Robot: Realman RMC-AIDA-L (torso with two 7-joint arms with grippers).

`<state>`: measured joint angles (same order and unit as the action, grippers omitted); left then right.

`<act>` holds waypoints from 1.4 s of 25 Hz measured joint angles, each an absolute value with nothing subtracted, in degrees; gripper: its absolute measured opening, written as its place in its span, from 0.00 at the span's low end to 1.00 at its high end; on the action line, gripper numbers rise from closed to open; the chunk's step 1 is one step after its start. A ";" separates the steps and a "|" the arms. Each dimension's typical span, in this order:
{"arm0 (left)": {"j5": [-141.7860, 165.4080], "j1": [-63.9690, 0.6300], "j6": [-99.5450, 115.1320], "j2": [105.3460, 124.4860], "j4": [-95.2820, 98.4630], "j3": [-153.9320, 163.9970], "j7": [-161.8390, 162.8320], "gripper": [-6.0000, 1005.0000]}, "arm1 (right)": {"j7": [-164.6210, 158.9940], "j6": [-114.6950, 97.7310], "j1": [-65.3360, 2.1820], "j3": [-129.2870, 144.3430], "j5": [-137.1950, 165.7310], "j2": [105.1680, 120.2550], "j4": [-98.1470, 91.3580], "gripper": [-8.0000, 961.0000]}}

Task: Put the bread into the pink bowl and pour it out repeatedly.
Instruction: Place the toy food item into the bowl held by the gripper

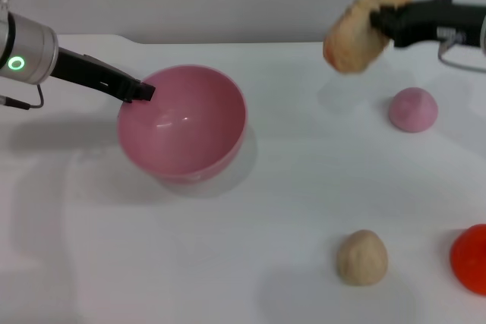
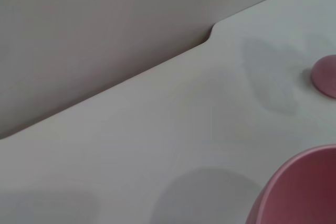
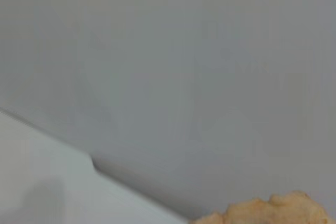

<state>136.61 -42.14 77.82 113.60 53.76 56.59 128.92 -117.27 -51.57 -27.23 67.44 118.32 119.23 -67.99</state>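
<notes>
The pink bowl (image 1: 182,123) stands upright and holds nothing, left of the table's middle. My left gripper (image 1: 140,90) is shut on its far-left rim. The bowl's rim (image 2: 302,187) also shows in the left wrist view. The bread (image 1: 364,28) hangs tilted in the air at the back right, well clear of the table, with my right gripper (image 1: 382,19) shut on its upper end. A pale ridged edge of the bread (image 3: 268,212) shows in the right wrist view.
A small pink dome (image 1: 413,109) sits on the table under the raised loaf, also seen as the dome (image 2: 325,75) from the left wrist. A round tan potato (image 1: 362,257) lies near the front right, with a red object (image 1: 472,257) at the right edge.
</notes>
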 joint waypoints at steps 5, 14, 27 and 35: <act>136.71 -42.09 77.85 114.06 53.79 56.59 128.70 0.05 | -117.10 -53.18 -26.70 68.60 116.76 119.37 -75.99 0.10; 136.76 -42.40 77.74 114.21 53.92 56.71 128.78 0.05 | -117.45 -60.28 -28.18 73.72 117.06 119.31 -84.79 0.10; 136.66 -43.10 77.48 114.96 54.00 56.90 128.93 0.05 | -115.99 -58.10 -32.42 85.80 118.18 119.05 -77.60 0.09; 136.75 -43.42 77.48 115.55 54.00 57.11 128.80 0.05 | -114.15 -57.85 -34.70 91.21 117.86 119.00 -74.02 0.09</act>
